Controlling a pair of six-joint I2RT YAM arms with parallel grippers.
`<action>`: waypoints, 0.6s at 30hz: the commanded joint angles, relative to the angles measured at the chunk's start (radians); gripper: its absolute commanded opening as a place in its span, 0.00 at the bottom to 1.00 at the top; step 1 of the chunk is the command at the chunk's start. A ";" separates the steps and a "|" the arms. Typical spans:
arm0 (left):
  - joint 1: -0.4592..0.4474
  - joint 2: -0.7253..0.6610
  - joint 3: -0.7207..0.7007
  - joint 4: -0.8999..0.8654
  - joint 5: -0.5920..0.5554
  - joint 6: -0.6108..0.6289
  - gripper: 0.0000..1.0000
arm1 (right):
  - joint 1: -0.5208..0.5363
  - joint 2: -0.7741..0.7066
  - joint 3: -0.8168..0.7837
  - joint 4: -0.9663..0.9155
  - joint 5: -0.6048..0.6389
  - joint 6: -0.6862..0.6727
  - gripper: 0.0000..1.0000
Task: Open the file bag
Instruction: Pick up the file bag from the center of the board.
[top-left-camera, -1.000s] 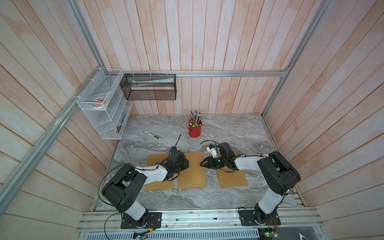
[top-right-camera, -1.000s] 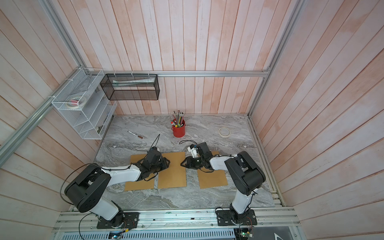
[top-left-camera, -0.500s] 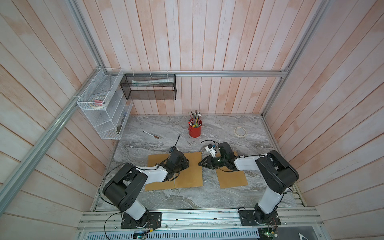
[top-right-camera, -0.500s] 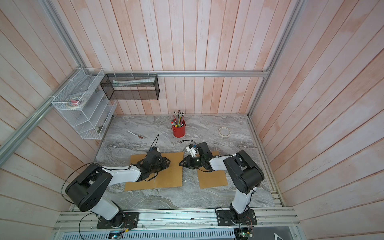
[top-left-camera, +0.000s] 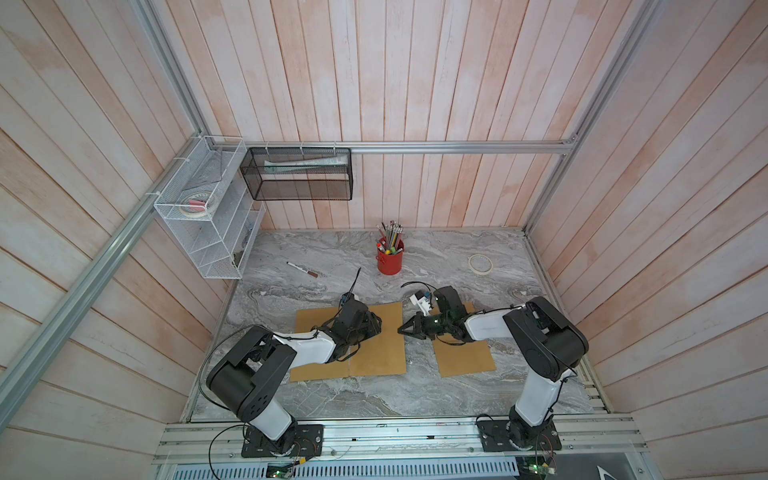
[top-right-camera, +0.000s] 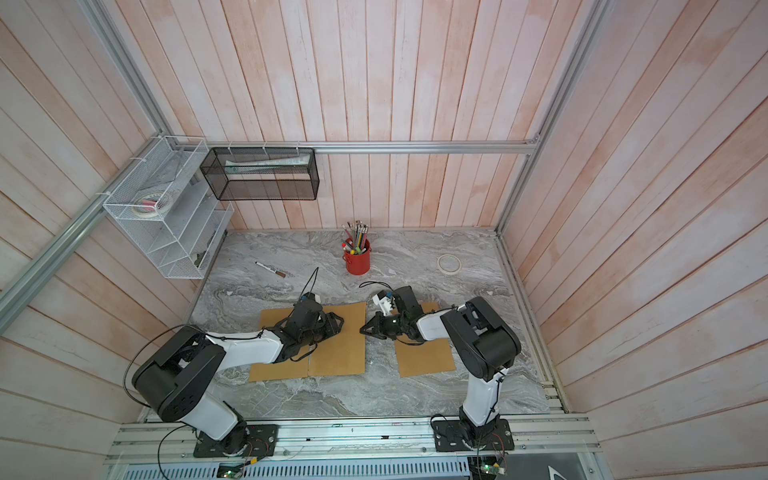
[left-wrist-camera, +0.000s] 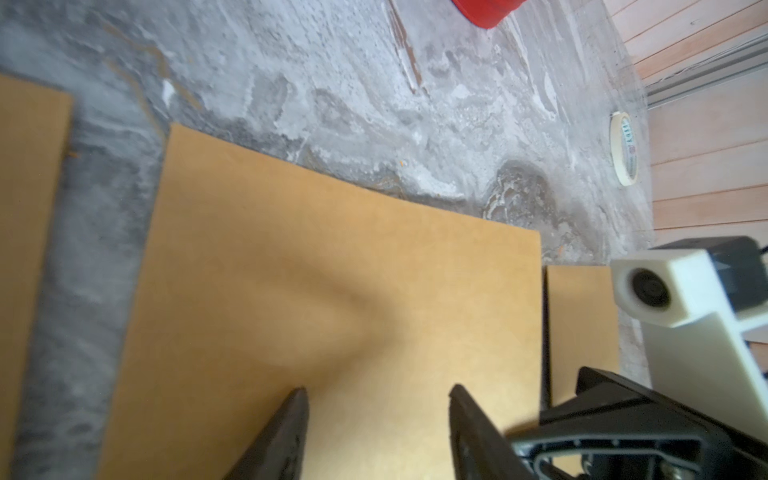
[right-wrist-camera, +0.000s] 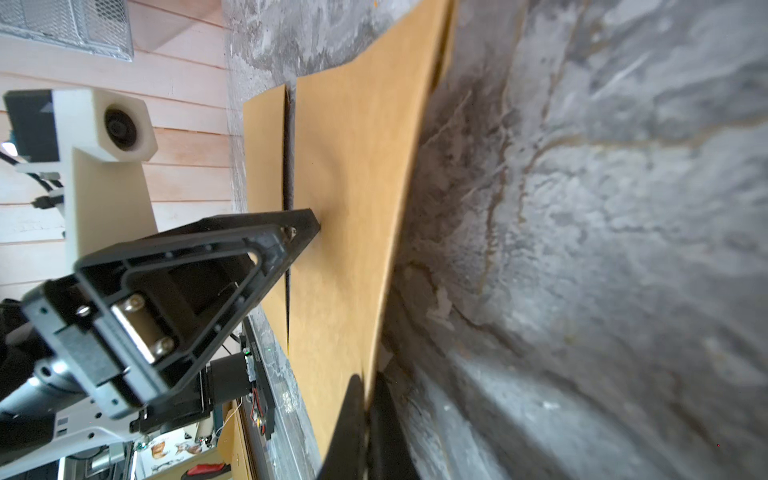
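Toward the lower left of a top view, a flat brown kraft-paper sheet (top-left-camera: 316, 370) lies on the grey marbled tabletop (top-left-camera: 415, 395) beneath the left arm. I cannot tell whether it is joined to its neighbour. Just right of it, the left gripper (top-left-camera: 377, 326) hangs low over the file bag (top-left-camera: 382, 349), a flat brown kraft-paper envelope lying at the centre of the table. The left wrist view shows its two black fingers (left-wrist-camera: 286, 436) spread apart with only bare paper between them, and a soft buckle in the sheet ahead of them. Whether the tips press on the paper is not clear. At the bag's right edge, the right gripper (top-left-camera: 401, 330) has its jaws closed, and the right wrist view shows them pinching the rim of the upper layer. At the far end of that rim a sliver of a lower layer shows slightly apart from it. Farther right, a second brown sheet (top-left-camera: 465, 357) lies flat under the right arm. As I judge it, the edge is caught but the bag is not yet open. What remains is peeling the top layer up and back, probably with the left gripper holding the body down.
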 joint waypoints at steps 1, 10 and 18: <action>-0.003 -0.003 0.038 -0.176 0.006 0.019 0.68 | 0.009 -0.048 0.033 -0.036 0.035 -0.060 0.00; -0.002 -0.062 0.226 -0.314 -0.040 0.118 0.86 | 0.012 -0.134 0.068 -0.178 0.140 -0.147 0.00; -0.008 -0.060 0.366 -0.419 -0.074 0.196 0.87 | 0.021 -0.218 0.132 -0.337 0.256 -0.233 0.00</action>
